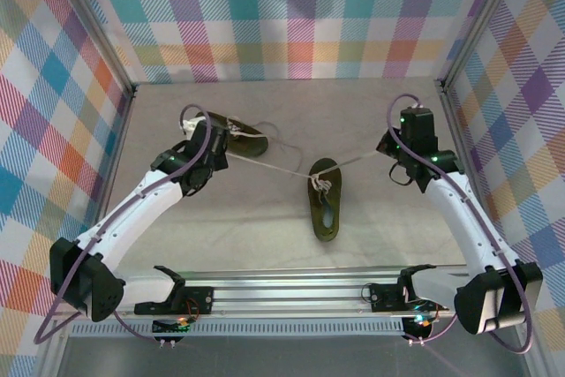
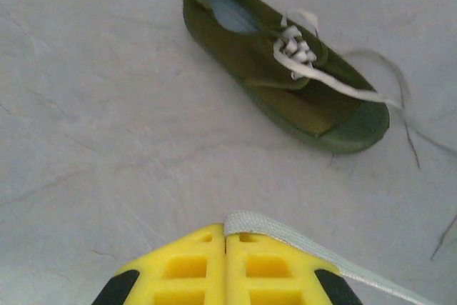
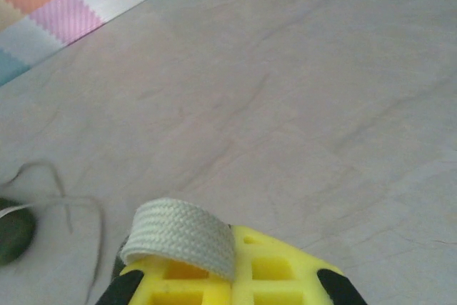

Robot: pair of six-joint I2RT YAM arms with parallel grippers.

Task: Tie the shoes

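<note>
Two dark olive shoes lie on the table. One shoe is in the middle, its cream laces pulled taut to both sides. My left gripper is shut on the left lace end, and my right gripper is shut on the right lace end. The other shoe lies just behind the left gripper with loose laces. In the left wrist view the yellow fingers pinch a flat lace, and that shoe lies ahead. In the right wrist view a lace loop bends over the shut fingers.
Plaid walls and metal frame posts close in the table on three sides. A rail runs along the near edge between the arm bases. A thin loose lace and a shoe toe show at the left of the right wrist view.
</note>
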